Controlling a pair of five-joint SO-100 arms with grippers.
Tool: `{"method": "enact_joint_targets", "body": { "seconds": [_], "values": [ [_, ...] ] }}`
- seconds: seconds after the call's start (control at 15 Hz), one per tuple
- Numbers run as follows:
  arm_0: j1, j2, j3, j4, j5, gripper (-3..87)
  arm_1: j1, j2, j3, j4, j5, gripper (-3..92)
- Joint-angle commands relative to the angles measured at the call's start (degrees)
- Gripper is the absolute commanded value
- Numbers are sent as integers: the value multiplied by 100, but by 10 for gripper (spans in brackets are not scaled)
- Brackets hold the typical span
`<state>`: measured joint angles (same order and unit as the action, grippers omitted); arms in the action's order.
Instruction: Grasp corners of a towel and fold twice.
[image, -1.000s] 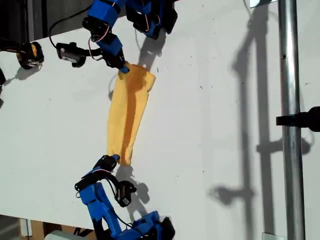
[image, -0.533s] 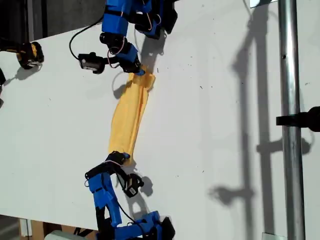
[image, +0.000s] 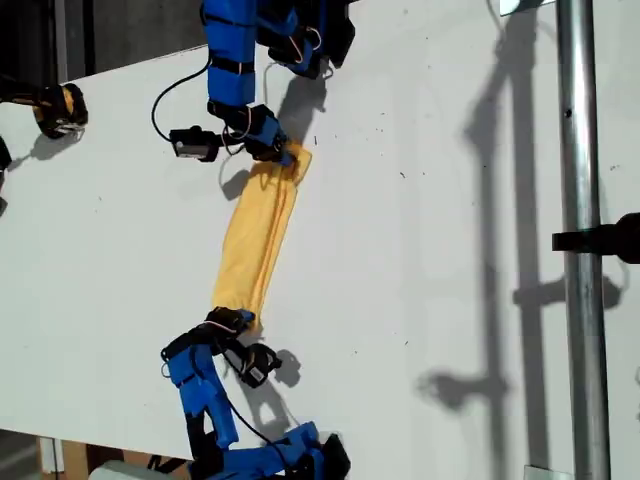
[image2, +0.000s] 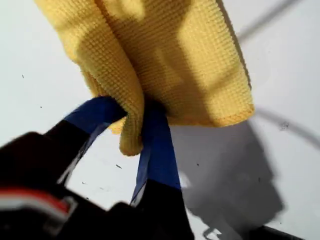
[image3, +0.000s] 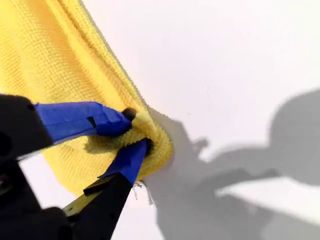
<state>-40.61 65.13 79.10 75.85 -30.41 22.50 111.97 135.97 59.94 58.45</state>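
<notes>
The yellow-orange towel (image: 258, 235) lies as a narrow bunched strip on the white table, stretched between the two arms. My first gripper (image: 285, 153) is at the strip's far end and is shut on a bunched fold of towel (image2: 175, 50). A loose hemmed corner (image2: 245, 110) hangs beside its blue fingers (image2: 155, 145). My second gripper (image: 240, 320) is at the near end, shut on a corner (image3: 160, 150) of the towel (image3: 45, 60), low over the table. In the wrist views, my first gripper (image2: 131, 112) and my second gripper (image3: 134, 132) both pinch cloth between blue-taped tips.
A metal pole (image: 575, 200) with a black clamp (image: 610, 238) stands at the exterior view's right. A black and yellow object (image: 60, 108) sits at the exterior view's upper left. White table (image: 420, 250) stretches to the exterior view's right of the towel.
My first gripper has moved toward the exterior view's right and slightly down, still holding its end. The towel has narrowed slightly and is still a bunched strip. My second gripper has shifted slightly.
</notes>
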Motion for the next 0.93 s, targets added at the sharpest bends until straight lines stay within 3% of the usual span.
{"method": "enact_joint_targets", "body": {
  "seconds": [0.0,0.2,0.4,0.6,0.67,0.73,0.87],
  "values": [
    [-114,589,-132,510,-316,249,-176,264,-932,1187,9,360],
    [272,1696,-88,1072,-668,252,-536,1345,-1916,3190,554,277],
    [510,3164,765,940,-1072,238,-659,2224,-2004,4438,1292,211],
    [1028,4570,2180,211,-1055,225,-844,2751,-1151,4447,1978,208],
    [1248,5001,2663,-18,-1125,217,-888,2874,-888,4184,2101,168],
    [1512,5414,3138,-246,-1274,209,-888,3155,-527,3894,2215,69],
    [2320,5915,3814,-650,-1477,180,-844,3973,44,3278,2224,66]
  ]
}}
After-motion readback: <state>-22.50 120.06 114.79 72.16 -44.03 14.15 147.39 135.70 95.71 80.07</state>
